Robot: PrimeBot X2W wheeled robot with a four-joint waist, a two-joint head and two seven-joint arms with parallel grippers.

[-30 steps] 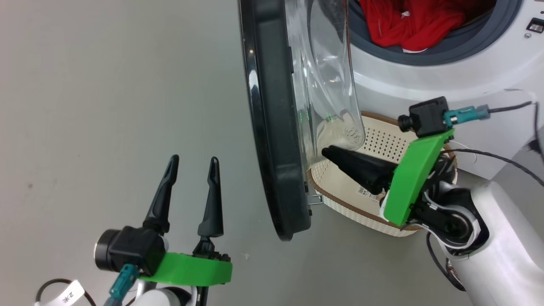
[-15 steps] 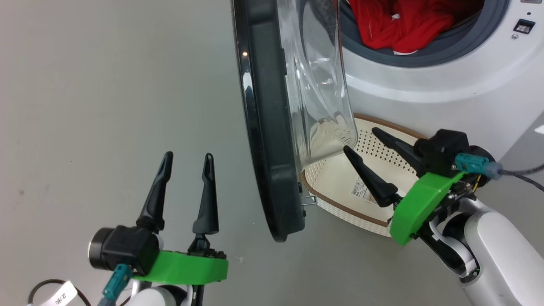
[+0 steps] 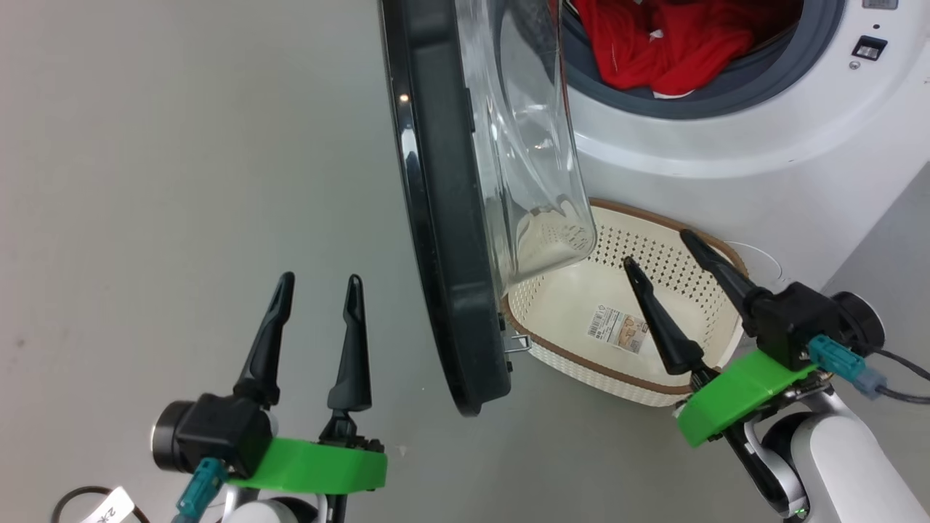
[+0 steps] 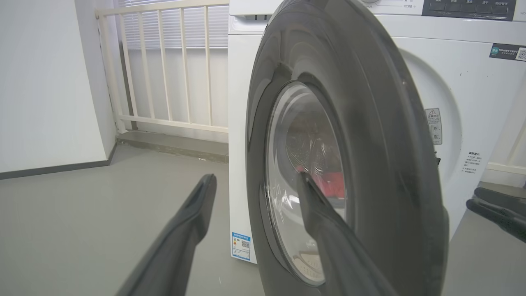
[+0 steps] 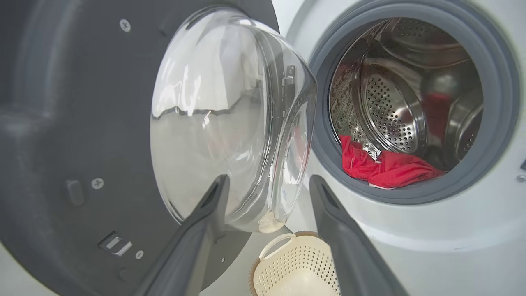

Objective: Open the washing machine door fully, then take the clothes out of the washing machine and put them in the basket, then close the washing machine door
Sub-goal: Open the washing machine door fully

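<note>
Lower right, the right gripper (image 3: pixel 657 248) spreads wide and empty over the basket (image 3: pixel 559 309); lower left, the left gripper (image 3: pixel 320 278) gapes empty too.

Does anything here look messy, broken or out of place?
Nothing looks broken or spilled. The red clothes lie bunched at the washing machine mouth, against its grey ring, and the basket sits close beside the open door.
</note>
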